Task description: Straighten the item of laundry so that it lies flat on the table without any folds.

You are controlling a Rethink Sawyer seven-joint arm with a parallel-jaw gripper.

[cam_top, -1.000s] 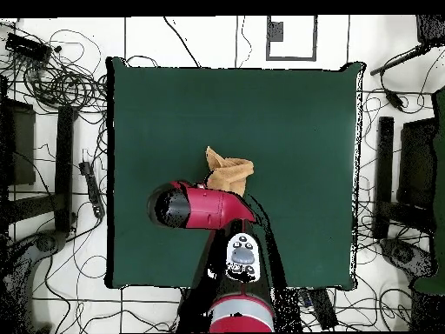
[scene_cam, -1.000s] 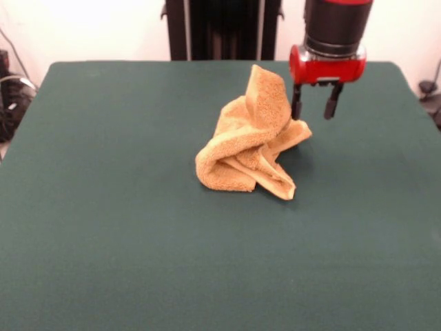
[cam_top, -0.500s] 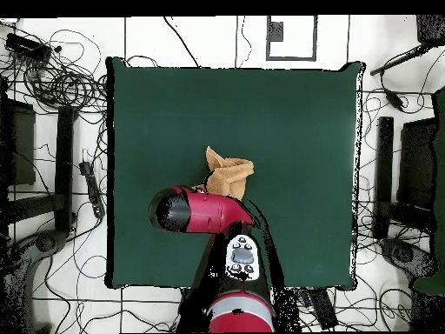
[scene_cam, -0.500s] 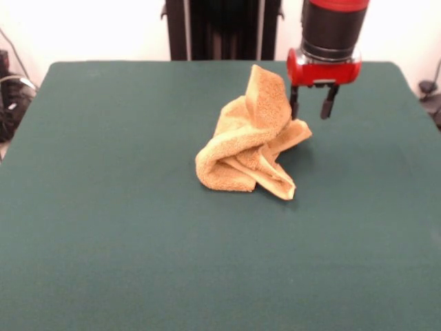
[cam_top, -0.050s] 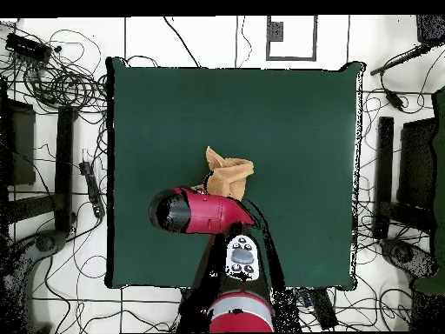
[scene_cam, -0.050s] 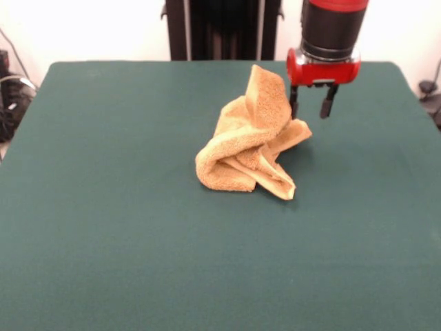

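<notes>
Towel (scene_cam, -0.050s: 249, 141): crumpled heap near middle of the table (scene_cam, -0.050s: 103, 227), not flat.
Gripper (scene_cam, -0.050s: 311, 109): jaws spread, empty, just beside the raised flap.
Next move: I think pinch one free corner (not the thick fold) & pull outward, low.
Axis: heap runs diagonal in front view, flap points up.
</notes>
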